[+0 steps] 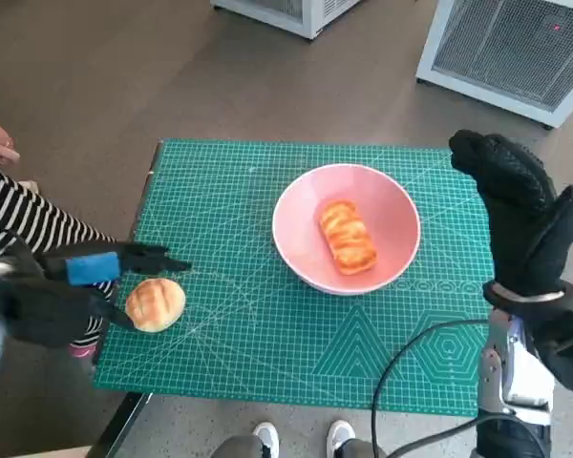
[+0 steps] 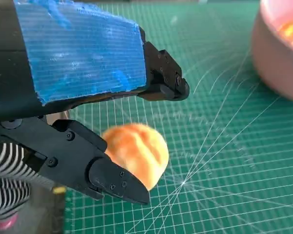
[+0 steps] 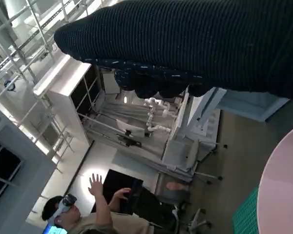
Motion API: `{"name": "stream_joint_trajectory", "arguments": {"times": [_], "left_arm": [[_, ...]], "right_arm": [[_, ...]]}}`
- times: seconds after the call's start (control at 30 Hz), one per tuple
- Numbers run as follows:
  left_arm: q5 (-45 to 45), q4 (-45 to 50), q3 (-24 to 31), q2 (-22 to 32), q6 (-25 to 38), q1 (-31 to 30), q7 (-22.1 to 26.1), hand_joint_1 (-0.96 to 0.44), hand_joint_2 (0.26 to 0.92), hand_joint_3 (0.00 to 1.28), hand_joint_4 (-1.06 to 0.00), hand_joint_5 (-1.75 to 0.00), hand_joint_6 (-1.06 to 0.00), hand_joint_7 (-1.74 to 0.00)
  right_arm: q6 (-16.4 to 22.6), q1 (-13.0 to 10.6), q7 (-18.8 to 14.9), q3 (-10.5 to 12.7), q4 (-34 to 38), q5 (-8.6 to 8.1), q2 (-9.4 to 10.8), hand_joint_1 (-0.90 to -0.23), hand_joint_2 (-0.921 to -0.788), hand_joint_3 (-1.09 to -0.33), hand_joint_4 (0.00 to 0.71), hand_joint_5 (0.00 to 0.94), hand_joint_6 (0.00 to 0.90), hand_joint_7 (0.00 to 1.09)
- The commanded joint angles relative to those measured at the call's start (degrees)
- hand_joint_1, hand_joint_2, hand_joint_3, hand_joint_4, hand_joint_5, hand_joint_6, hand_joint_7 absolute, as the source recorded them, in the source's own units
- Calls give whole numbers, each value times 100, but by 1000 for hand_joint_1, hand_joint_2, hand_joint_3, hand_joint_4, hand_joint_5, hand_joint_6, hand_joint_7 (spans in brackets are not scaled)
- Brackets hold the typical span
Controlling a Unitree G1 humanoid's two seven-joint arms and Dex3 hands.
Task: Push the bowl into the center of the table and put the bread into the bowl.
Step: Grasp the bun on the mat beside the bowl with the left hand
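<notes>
One round bread (image 1: pixel 155 303) sits between our open left hand's (image 1: pixel 72 286) fingers, lower left; the bowl (image 1: pixel 296 250) lies right of it; our right hand (image 1: pixel 520 215) is raised, empty.

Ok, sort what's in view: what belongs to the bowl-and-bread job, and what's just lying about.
Belongs to the job:
pink bowl
long bread lying in the bowl
round bread on the mat
left hand, fingers either side of the round bread
right hand, raised beside the bowl

Just around:
green cutting mat
white units on the floor
</notes>
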State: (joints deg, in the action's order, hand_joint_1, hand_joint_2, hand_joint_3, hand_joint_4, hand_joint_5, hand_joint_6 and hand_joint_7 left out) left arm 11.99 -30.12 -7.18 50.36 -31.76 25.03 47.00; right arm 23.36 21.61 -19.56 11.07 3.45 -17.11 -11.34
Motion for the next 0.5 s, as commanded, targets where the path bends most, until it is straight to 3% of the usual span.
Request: {"name": "stream_joint_trajectory", "arguments": {"times": [0.03, 0.23, 0.5], "left_arm": [[401, -590, -268, -213, -324, 265, -336, -198, 763, 0, -291, -21, -433, -36], [714, -1264, -525, -397, -813, 507, -672, -95, 767, 2, -443, -27, -527, -42], [965, -1851, -805, -510, -1151, 751, -929, 54, 850, 27, -753, -70, -752, -89]], "right_arm": [[-98, -88, -37, 13, -11, -30, -67, -685, -921, -706, 147, 0, 70, 484], [-94, -98, -21, 16, -31, -28, -78, -685, -921, -707, 146, 0, 70, 484], [-74, -133, 16, 21, -57, -5, -66, -685, -921, -708, 146, 0, 69, 484]]}}
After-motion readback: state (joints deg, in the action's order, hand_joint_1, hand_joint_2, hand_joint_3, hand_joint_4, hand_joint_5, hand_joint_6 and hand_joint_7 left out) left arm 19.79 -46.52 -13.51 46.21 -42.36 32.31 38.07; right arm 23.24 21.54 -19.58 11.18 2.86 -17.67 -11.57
